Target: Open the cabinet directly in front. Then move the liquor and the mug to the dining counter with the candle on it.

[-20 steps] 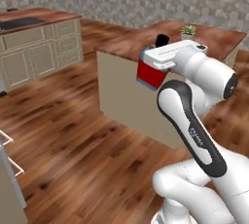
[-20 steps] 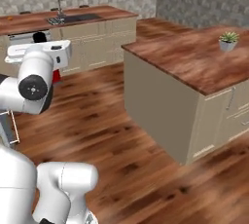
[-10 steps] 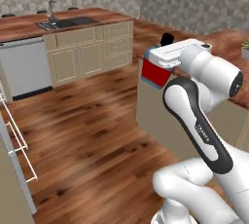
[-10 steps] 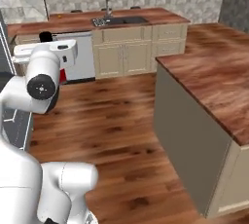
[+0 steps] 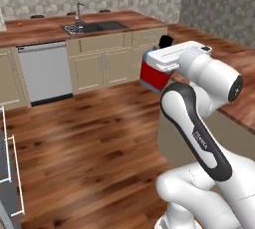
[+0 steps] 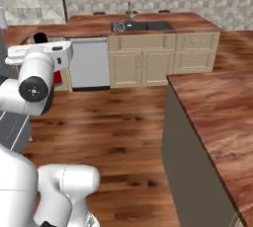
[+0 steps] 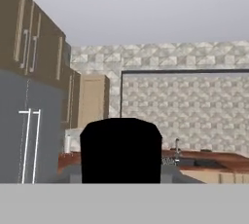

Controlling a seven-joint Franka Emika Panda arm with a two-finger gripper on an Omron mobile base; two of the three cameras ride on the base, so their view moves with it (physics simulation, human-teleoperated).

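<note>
The gripper is carried high in front of the arm, and the liquor sits in it: the red lower body of the bottle shows below the white hand in the left base view, with its black cap standing just above the hand. In the right base view a sliver of the red body shows beside the arm's white housing at the left, and the black cap rises above it. In the hand view the black cap of the bottle stands large at bottom centre, directly ahead of the camera. The jaws are pinching the bottle, held clear of every surface.

The dining counter runs along the far wall, a reddish-brown wood-grain top with an inset black sink and a grey faucet behind it. Beige lower cabinets stand below it, and a grey dishwasher front sits to the left of them. The wood-plank floor lies open between the robot and that counter.

A second wood-topped counter stands near on the right side of the scene, well apart from the far one. A small orange object rests on the far counter at left; what it is cannot be told
</note>
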